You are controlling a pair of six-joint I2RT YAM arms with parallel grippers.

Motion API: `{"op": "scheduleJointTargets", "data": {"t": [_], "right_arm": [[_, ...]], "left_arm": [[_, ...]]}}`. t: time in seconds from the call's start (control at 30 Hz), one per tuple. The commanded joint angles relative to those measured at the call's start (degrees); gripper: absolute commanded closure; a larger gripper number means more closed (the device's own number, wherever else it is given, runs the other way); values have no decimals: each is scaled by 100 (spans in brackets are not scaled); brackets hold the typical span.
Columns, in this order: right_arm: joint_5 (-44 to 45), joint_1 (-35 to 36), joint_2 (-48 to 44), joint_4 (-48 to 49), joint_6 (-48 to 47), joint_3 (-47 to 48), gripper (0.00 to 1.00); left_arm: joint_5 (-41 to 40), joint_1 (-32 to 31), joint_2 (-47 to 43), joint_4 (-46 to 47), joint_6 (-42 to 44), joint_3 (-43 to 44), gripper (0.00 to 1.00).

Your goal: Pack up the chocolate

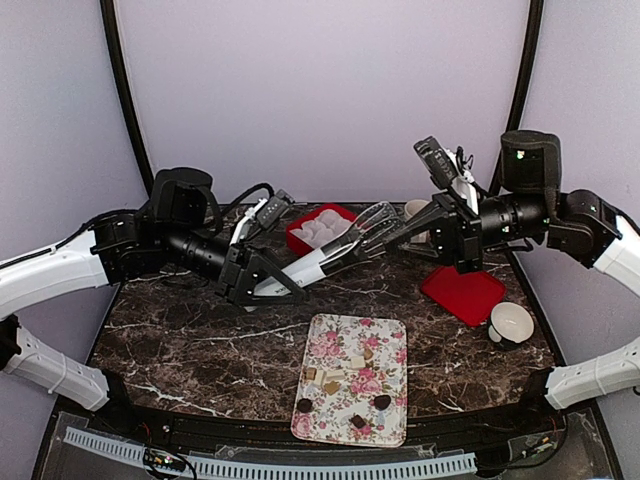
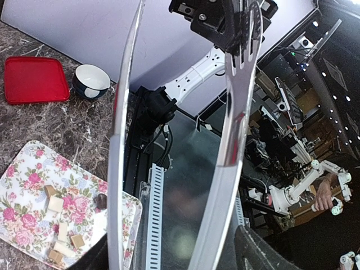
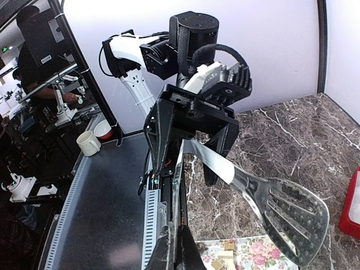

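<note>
While the left fingers [image 2: 264,253] are still closing around the handle end of the metal tongs [image 1: 335,252], we log the right fingers [image 3: 171,253] at one blade tip; whether they grip it we cannot tell. The chocolate [image 1: 333,386], dark and tan pieces, lies on the floral tray [image 1: 392,332] at the front edge of the bench [image 1: 180,340].

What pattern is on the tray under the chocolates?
Pink roses with green leaves on white. The tray shows best in the top external view.
</note>
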Motion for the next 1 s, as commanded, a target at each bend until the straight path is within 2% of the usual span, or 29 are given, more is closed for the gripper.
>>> {"op": "scheduleJointTargets", "data": {"t": [0.0, 0.27, 0.53, 0.97], "right_arm": [[-143, -29, -22, 646, 157, 68, 100], [-95, -42, -107, 1020, 422, -162, 100], [-197, -172, -178, 1279, 636, -330, 100], [-564, -425, -183, 1386, 773, -468, 100]], "left_arm": [[-81, -48, -97, 325, 127, 156, 37], [-194, -123, -157, 451, 237, 55, 52], [-418, -141, -254, 403, 403, 32, 54], [-435, -194, -343, 312, 549, 102, 41]]}}
